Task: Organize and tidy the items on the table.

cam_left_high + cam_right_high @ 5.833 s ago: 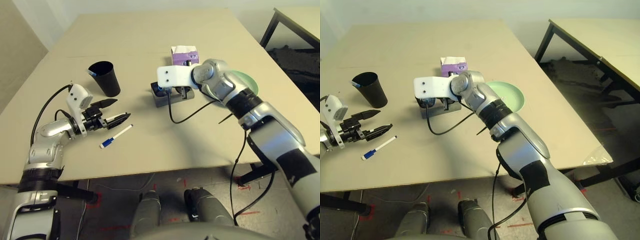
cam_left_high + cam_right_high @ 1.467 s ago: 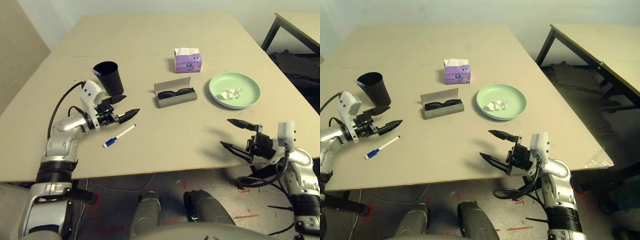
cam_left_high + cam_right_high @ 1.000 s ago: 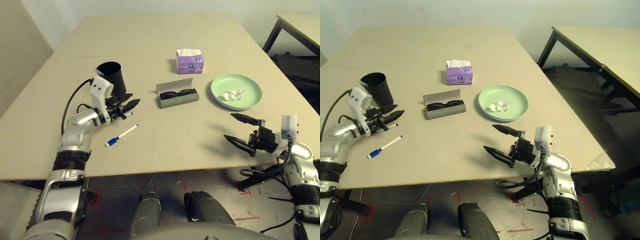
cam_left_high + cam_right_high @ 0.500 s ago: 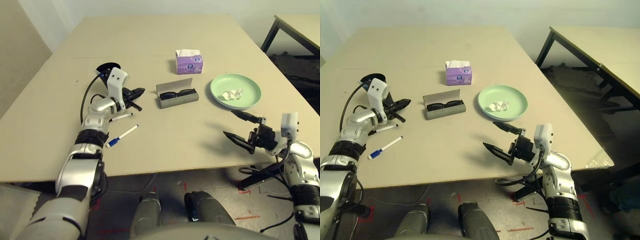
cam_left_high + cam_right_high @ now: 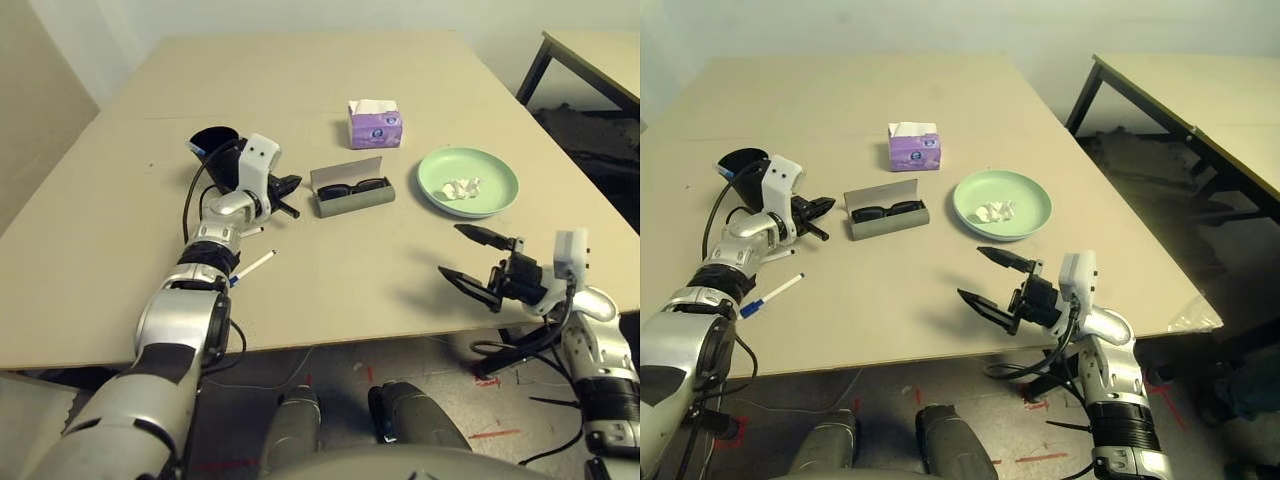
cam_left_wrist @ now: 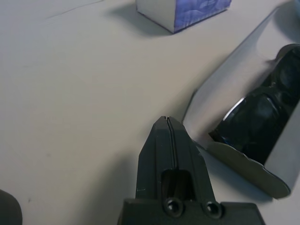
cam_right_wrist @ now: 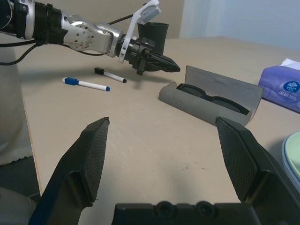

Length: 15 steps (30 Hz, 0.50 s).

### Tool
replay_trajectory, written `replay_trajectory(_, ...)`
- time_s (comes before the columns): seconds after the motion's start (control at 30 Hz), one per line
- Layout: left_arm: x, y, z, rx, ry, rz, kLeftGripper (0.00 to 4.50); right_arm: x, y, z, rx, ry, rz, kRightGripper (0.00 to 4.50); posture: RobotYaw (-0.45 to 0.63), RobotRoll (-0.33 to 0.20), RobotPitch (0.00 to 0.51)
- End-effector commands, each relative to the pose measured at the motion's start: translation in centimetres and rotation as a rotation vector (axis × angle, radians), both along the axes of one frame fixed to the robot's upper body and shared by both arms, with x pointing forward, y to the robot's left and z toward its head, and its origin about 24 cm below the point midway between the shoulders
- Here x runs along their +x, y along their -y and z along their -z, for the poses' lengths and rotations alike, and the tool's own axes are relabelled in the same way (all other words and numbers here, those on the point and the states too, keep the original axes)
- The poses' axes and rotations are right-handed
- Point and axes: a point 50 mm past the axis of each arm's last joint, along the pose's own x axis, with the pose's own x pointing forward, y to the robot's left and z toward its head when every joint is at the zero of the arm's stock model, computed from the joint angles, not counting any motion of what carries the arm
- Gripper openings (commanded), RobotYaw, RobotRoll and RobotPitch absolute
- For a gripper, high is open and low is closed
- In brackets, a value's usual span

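My left gripper (image 5: 290, 196) is shut with nothing in it, its tips just left of the open grey glasses case (image 5: 352, 194) on the beige table (image 5: 300, 70). Black sunglasses (image 6: 262, 112) lie inside the case. The black cup (image 5: 213, 150) stands behind my left wrist. A black-cap marker (image 7: 110, 75) and a blue-cap marker (image 5: 252, 266) lie beside my left forearm. The green plate (image 5: 500, 170) holds the crumpled white tissue (image 5: 460, 187). My right gripper (image 5: 478, 256) hangs open over the table's front right edge. No blue plate is in view.
A purple tissue box (image 5: 375, 123) stands behind the case. A smaller black-legged table (image 5: 1200, 90) is off to the right. Bare tabletop lies in front of the case and plate, and across the far half.
My left gripper has swung right from beside the cup to the case's left end. A black-cap marker, partly hidden 1.5 s ago, lies on the table. My right gripper has moved from the case to the front right edge and opened.
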Motion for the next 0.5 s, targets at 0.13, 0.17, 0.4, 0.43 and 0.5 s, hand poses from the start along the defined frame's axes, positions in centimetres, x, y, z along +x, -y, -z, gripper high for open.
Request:
replay_trajectory(0.13,0.3,1.0,0.3,0.0,-0.009,-0.023,0.02,0.0,-0.1,0.1,0.001,-0.002,-0.009,4.5,-0.13,0.0,0.087)
replay_trajectory(0.17,0.3,1.2,0.3,0.0,-0.008,-0.022,0.02,0.0,0.0,0.1,0.001,-0.002,-0.009,4.5,-0.13,0.0,0.086)
replay_trajectory(0.4,0.3,2.3,0.1,0.044,0.003,0.087,0.02,-0.1,0.0,0.1,-0.003,-0.007,-0.005,4.5,-0.13,0.0,0.083)
replay_trajectory(0.43,0.2,2.5,0.1,0.053,0.005,0.113,0.02,-0.1,0.1,0.1,-0.003,-0.007,-0.004,4.5,-0.13,0.0,0.083)
replay_trajectory(0.5,0.0,2.7,0.2,0.075,0.007,0.165,0.02,-0.1,0.1,0.1,-0.003,-0.007,-0.002,4.5,-0.13,0.0,0.083)
